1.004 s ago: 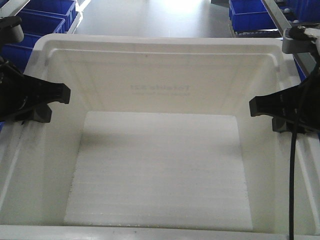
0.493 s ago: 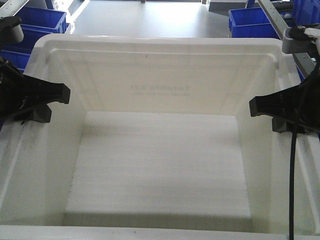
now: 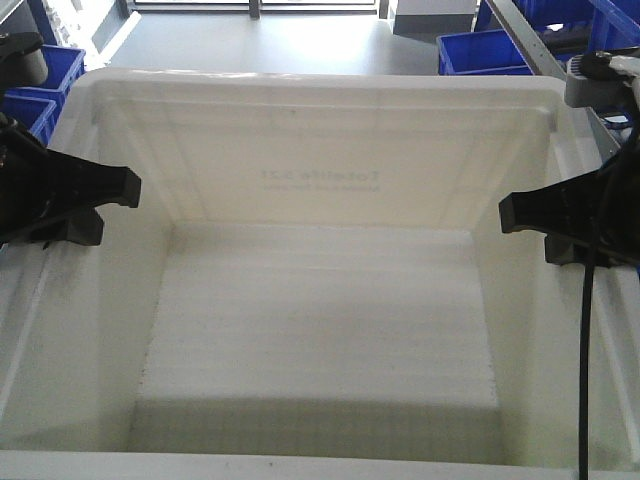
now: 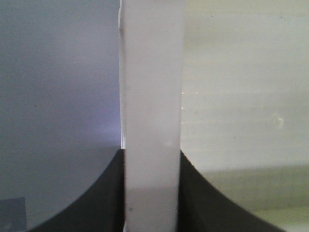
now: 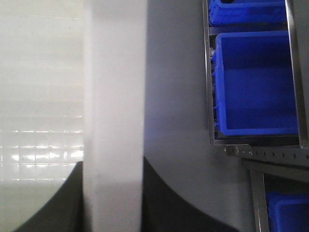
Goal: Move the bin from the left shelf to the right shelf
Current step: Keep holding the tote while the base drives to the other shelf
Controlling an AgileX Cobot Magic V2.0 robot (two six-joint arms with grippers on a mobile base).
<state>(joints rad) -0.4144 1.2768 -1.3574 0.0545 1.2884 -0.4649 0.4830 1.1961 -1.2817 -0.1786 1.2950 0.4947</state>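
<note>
Fingers point(image 3: 100, 187) clamp both bin point(image 3: 320, 85) rims; blue bins point(image 5: 256, 82), seemingly racked, flank.

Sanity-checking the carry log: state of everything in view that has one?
bin: upright, open-topped, gripped at both side rims.
bin floor: bare, nothing on it.
left end effector: shut on the bin's left rim.
right end effector: shut on the bin's right rim.
blue bin: upright, empty.
</note>
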